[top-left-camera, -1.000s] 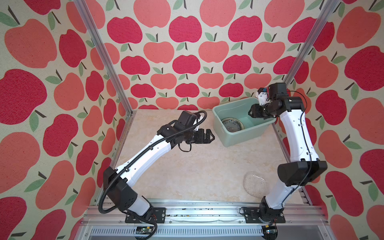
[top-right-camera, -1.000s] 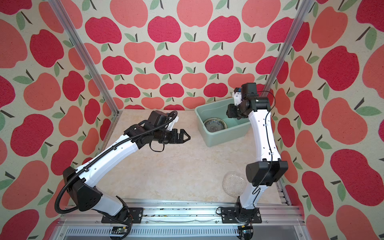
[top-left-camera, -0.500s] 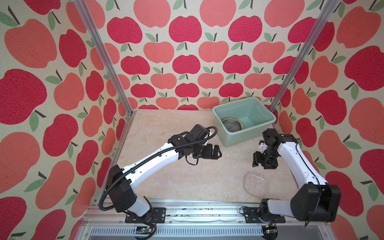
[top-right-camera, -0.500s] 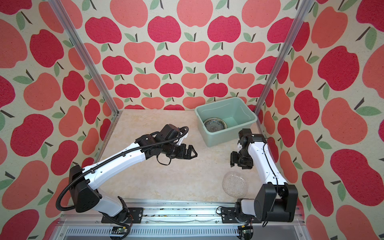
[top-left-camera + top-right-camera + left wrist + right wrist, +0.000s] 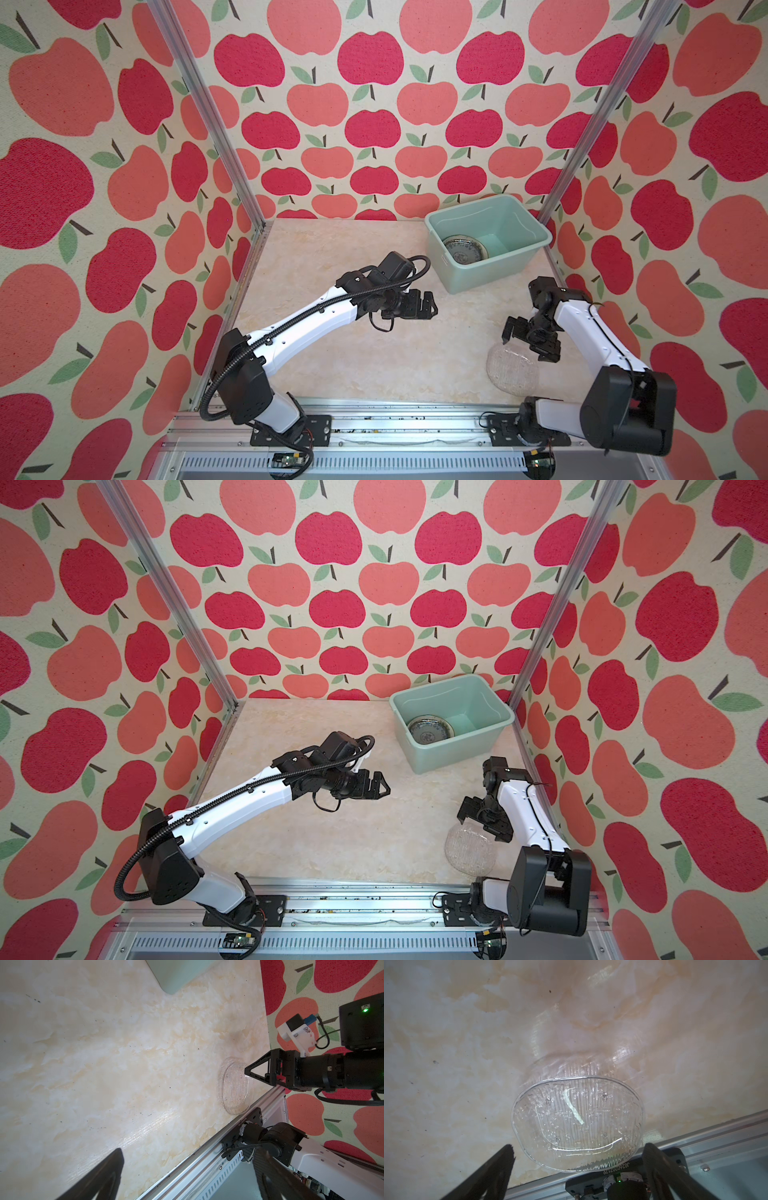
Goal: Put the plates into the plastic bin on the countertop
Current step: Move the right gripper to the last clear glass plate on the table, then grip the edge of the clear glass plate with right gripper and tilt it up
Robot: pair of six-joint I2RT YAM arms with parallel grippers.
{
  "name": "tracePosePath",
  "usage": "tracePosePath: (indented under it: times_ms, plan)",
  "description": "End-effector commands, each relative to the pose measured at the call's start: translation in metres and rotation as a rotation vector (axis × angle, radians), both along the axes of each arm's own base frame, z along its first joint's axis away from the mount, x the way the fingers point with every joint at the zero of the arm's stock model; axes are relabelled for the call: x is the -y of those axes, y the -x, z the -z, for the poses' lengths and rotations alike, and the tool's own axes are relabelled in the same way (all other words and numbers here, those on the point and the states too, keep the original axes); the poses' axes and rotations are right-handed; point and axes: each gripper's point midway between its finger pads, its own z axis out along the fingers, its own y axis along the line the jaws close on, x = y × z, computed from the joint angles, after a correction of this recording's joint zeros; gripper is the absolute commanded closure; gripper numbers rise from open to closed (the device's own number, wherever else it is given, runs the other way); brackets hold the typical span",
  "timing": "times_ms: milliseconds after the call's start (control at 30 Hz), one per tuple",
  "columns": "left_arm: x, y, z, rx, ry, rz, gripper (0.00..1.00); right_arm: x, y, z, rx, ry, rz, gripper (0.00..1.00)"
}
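The step in hand is judged to be the approach for picking up a clear glass plate [image 5: 512, 370], the only plate seen on the countertop [image 5: 353, 353]. It lies flat near the front rail [image 5: 395, 411], on the right-hand side and well apart from the plastic bin [image 5: 469, 278]. The bin is set in the far right corner, and a stack of plates [image 5: 464, 249] is seen on its floor, so the task is judged to be nearly done. The right gripper [image 5: 527, 342] is held over the far edge of the glass plate, with its jaws spread wide and nothing between them. In the right wrist view the two fingers [image 5: 500, 1169] are seen flanking the plate; whether a tip touches the glass cannot be told. The left gripper [image 5: 430, 306] is held above the middle of the countertop, with its jaws also wide apart and empty, and no part in this pick is suggested. For the next move, a descent is called for so that the thin rim is taken between the fingers. A firm closure is then needed, since the glass is judged slippery and lies flush with the surface, followed by a lift and a carry over the bin's wall.
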Motion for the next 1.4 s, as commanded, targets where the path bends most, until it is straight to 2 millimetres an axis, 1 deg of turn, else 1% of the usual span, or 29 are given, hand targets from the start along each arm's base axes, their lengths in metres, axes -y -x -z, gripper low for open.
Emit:
tracePosePath:
  times_ms: [0,167,333,433,567,833,1000,1167,1233,1367]
  plan:
    - [-0.006,-0.008,-0.008,0.019,0.022,-0.023,0.01,0.002,0.004,0.010,0.018,0.003,0.139,0.01]
    - [-0.018,-0.014,-0.008,0.011,0.032,-0.050,0.01,0.001,0.014,0.032,-0.027,-0.027,0.207,0.01]
    - [-0.029,-0.023,-0.007,0.005,0.046,-0.080,0.01,-0.009,0.013,0.042,-0.042,-0.087,0.200,0.01]
    - [-0.032,-0.029,-0.004,-0.006,0.053,-0.089,0.01,-0.025,0.006,0.044,-0.034,-0.179,0.176,0.02]
    - [-0.028,-0.033,-0.001,-0.022,0.055,-0.079,0.01,-0.049,-0.003,0.042,-0.017,-0.326,0.149,0.06]
    - [-0.022,-0.030,0.006,-0.043,0.044,-0.073,0.01,-0.087,-0.023,0.034,0.043,-0.468,0.013,0.10]
    - [-0.023,-0.026,0.007,-0.044,0.028,-0.083,0.01,-0.105,-0.028,0.041,0.010,-0.477,-0.067,0.14]
    - [-0.027,-0.023,0.006,-0.039,0.014,-0.094,0.01,-0.114,-0.026,0.051,-0.041,-0.429,-0.122,0.25]
    - [-0.028,-0.023,0.006,-0.037,0.015,-0.102,0.01,-0.118,-0.028,0.051,-0.041,-0.426,-0.136,0.27]
    - [-0.030,-0.021,0.006,-0.034,0.014,-0.103,0.01,-0.129,-0.036,0.049,-0.030,-0.432,-0.177,0.27]
